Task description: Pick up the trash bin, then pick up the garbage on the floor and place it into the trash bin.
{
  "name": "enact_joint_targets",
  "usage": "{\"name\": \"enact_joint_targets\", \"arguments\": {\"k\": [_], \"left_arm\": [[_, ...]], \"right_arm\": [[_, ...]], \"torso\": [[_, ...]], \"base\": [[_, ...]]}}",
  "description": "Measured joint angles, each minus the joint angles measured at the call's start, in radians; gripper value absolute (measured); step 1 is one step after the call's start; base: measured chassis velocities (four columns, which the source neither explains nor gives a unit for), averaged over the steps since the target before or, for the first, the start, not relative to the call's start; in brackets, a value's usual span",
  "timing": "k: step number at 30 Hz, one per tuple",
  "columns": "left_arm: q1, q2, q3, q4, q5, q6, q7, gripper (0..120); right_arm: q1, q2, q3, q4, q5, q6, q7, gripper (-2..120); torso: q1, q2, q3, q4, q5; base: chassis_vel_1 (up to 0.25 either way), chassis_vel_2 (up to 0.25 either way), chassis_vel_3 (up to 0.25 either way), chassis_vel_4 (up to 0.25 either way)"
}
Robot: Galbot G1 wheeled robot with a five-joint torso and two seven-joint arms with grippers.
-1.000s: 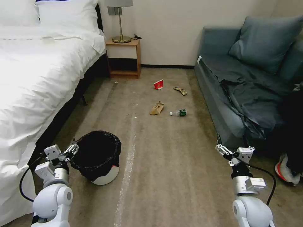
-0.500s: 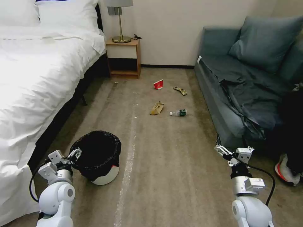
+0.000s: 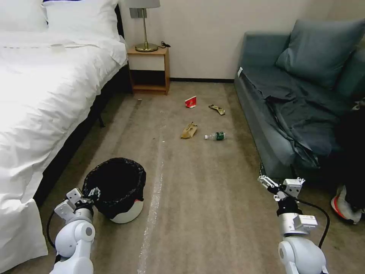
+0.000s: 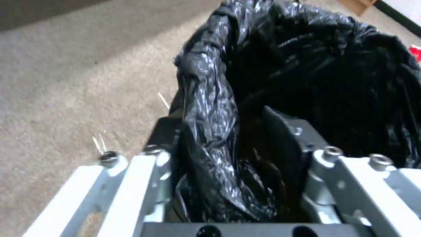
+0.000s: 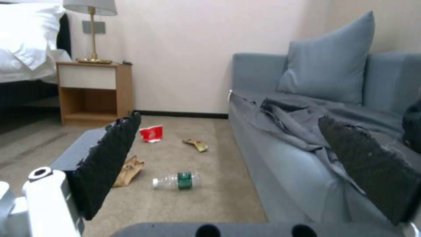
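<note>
Trash bin (image 3: 121, 205): small, round and white, upright on the carpet (image 3: 197, 198) beside the bed (image 3: 42, 106). A crinkled black bag (image 4: 307, 65) lines it and folds over the rim.

Left gripper (image 3: 93, 192): at the bin's near-left rim. In the left wrist view one finger (image 4: 285, 138) sits inside the bag and the other outside, the bagged rim between them; the jaws stand apart, and whether they press on the rim cannot be told.

Garbage: four pieces on the carpet, well beyond the bin, between the bed and the sofa (image 3: 289, 114).
- Crumpled brown paper bag (image 3: 189, 131), nearest the bin.
- Clear bottle (image 3: 215, 136) with a green label, lying on its side just right of the paper bag.
- Red-and-white carton (image 3: 191, 101), farther back toward the nightstand (image 3: 149, 70).
- Flat yellowish-brown wrapper (image 3: 217, 109), right of the carton.

Right gripper (image 3: 279, 183): held low at the robot's right, near the sofa's front edge, well apart from the litter. Its dark pads (image 5: 110, 158) are spread wide with nothing between them.

Nightstand: against the wall, carrying a lamp (image 3: 144, 23).
</note>
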Motion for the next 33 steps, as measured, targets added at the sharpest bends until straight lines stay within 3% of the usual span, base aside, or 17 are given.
{"name": "enact_joint_targets", "arguments": {"k": [4,6,9,11,25,33], "left_arm": [[-0.001,-0.002,0.001,0.013,-0.009,-0.002,0.003,35],[-0.003,-0.003,0.001,0.022,-0.012,-0.003,0.004,22],[-0.003,-0.003,0.001,0.023,-0.013,-0.003,0.005,19],[-0.003,-0.003,0.001,0.023,-0.013,-0.003,0.008,7],[0.013,0.000,-0.002,0.004,0.002,-0.015,0.022,4],[0.026,0.004,-0.011,-0.046,0.075,-0.030,0.031,4]], "right_arm": [[-0.001,0.001,0.000,0.000,0.001,0.002,-0.001,100],[-0.001,0.002,0.000,0.002,0.002,0.003,-0.001,100],[-0.001,0.002,0.001,0.003,0.002,0.004,-0.001,100],[-0.001,0.003,0.002,0.003,0.002,0.005,-0.001,100],[-0.002,0.007,0.001,0.009,0.002,0.009,0.000,100],[-0.001,0.009,-0.002,0.015,0.008,0.014,0.002,100]], "torso": [[0.000,0.000,0.000,0.0003,0.0009],[0.000,0.000,0.000,0.0005,0.0011],[0.000,0.000,0.000,0.0005,0.0008],[0.000,0.000,0.000,0.0001,0.0002],[0.000,0.000,0.000,-0.0001,-0.0006],[0.000,0.000,0.000,-0.0002,-0.0003]], "base": [[0.000,0.000,0.000,0.000],[0.000,0.000,0.000,0.000],[0.000,0.000,0.000,0.000],[0.000,0.000,0.000,0.000],[0.000,0.000,0.000,0.000],[0.000,0.000,0.000,0.000]]}}
